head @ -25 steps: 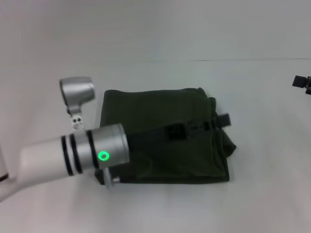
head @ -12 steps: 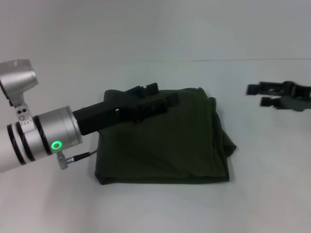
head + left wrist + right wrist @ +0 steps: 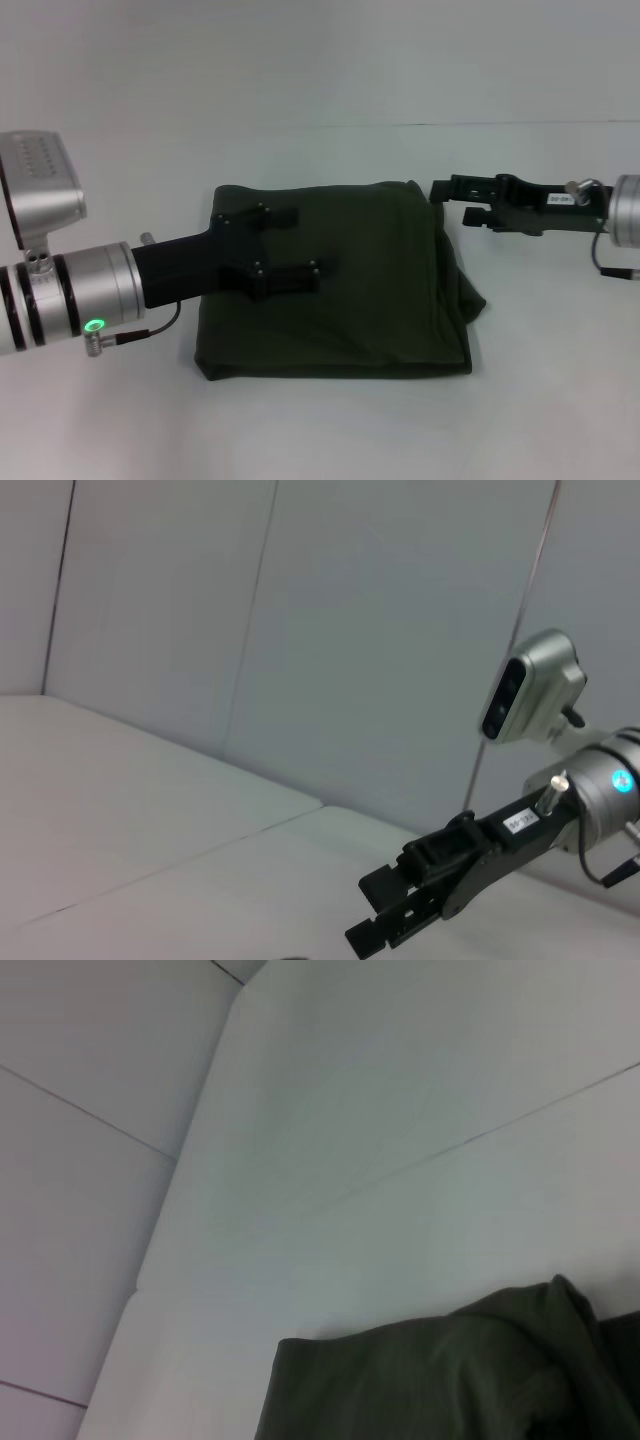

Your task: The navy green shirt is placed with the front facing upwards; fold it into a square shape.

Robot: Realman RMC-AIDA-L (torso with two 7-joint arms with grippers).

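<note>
The navy green shirt (image 3: 380, 290) lies folded into a rough square in the middle of the white table, its right edge bunched and uneven. No lettering shows on its upper face. My left gripper (image 3: 305, 243) hovers over the shirt's left half, open, with nothing between its fingers. My right gripper (image 3: 452, 202) reaches in from the right and stands open just beside the shirt's far right corner. The left wrist view shows the right gripper (image 3: 385, 920) from the front, its fingers apart. A corner of the shirt (image 3: 450, 1380) fills the low part of the right wrist view.
The white table (image 3: 320, 430) runs on all sides of the shirt, and a pale wall (image 3: 320, 60) stands behind it. The left arm's silver wrist (image 3: 60, 295) crosses the table's left side; the right arm's silver wrist (image 3: 625, 210) sits at the right edge.
The left gripper drew back leftward across the shirt, from its right side to its left half. The right gripper came in from the far right to the shirt's far right corner.
</note>
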